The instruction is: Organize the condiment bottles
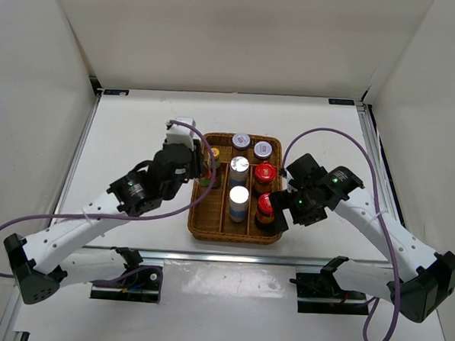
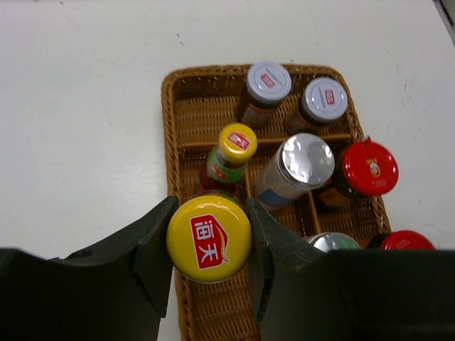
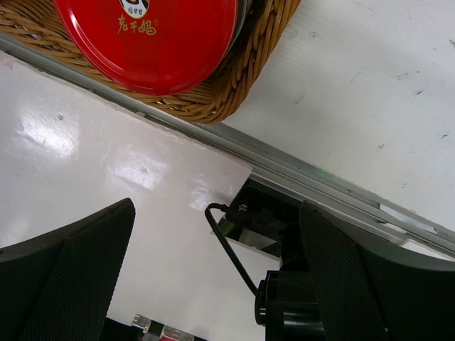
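Lab test cell: plain white walls (image 1: 219, 32), alu-railed table (image 1: 138, 128).

White surface (image 1: 138, 128), light scuffs. White walls (image 1: 235, 33) at 9, 12 and 3 o'clock. Metal rail (image 1: 230, 257) along 6 o'clock edge. Glossy white panel (image 1: 229, 293) below it, soft glare.

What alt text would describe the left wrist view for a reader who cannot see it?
The left gripper is shut on a yellow-capped bottle, seen from above, at the near left of a wicker tray. Further in the tray stand a second yellow-capped bottle, two grey-lidded jars, a silver-topped bottle and a red-capped bottle.
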Robot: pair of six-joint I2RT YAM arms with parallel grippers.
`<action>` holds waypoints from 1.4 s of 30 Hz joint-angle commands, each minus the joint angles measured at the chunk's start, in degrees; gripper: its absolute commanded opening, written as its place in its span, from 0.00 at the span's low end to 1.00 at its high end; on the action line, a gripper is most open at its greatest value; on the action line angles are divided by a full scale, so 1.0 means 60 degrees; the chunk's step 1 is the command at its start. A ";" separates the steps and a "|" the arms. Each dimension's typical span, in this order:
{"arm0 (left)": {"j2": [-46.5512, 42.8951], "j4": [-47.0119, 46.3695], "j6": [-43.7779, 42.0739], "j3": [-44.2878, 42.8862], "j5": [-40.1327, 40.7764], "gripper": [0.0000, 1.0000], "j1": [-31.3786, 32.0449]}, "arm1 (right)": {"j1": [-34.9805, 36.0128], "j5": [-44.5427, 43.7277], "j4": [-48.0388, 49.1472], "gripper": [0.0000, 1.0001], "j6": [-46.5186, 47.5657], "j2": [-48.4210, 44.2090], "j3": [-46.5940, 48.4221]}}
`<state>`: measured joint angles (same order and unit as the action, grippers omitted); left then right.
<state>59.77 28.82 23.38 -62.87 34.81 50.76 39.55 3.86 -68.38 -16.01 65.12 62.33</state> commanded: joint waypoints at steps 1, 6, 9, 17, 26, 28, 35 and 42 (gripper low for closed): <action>-0.0030 -0.1460 0.0395 0.0414 -0.0147 0.11 0.0343 | 0.0059 0.0119 0.0132 1.00 0.0120 -0.0087 -0.0031; 0.0307 -0.2414 0.0396 0.1103 -0.0147 0.11 0.0563 | 0.0059 0.0119 0.0132 1.00 0.0120 -0.0087 -0.0031; 0.0644 -0.2780 0.0308 0.1395 -0.0351 0.11 0.0563 | 0.0059 0.0119 0.0132 1.00 0.0120 -0.0087 -0.0031; 0.1069 -0.3118 0.0220 0.2026 -0.0264 0.16 0.0563 | 0.0059 0.0031 0.0132 1.00 0.0120 -0.0087 -0.0031; 0.0952 -0.2943 0.0176 0.2407 -0.0469 0.59 0.0563 | 0.0059 0.0031 0.0132 1.00 0.0120 0.0001 -0.0031; 0.0849 -0.2653 0.0263 0.2306 -0.0382 0.72 0.0563 | 0.0059 -0.0056 0.0132 1.00 0.0120 0.0001 -0.0031; 0.0543 -0.0749 -0.0189 0.0405 0.0350 1.00 0.0563 | 0.0059 -0.0247 0.0132 1.00 0.0017 -0.0408 0.0057; -0.0773 0.0878 -0.0937 -0.0494 0.2064 1.00 0.0389 | 0.0059 -0.0247 0.0045 1.00 0.0017 -0.0979 0.0145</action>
<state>60.77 27.07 19.92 -64.34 40.03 54.06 39.55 2.70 -68.40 -16.05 61.89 62.30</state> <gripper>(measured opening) 0.986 0.998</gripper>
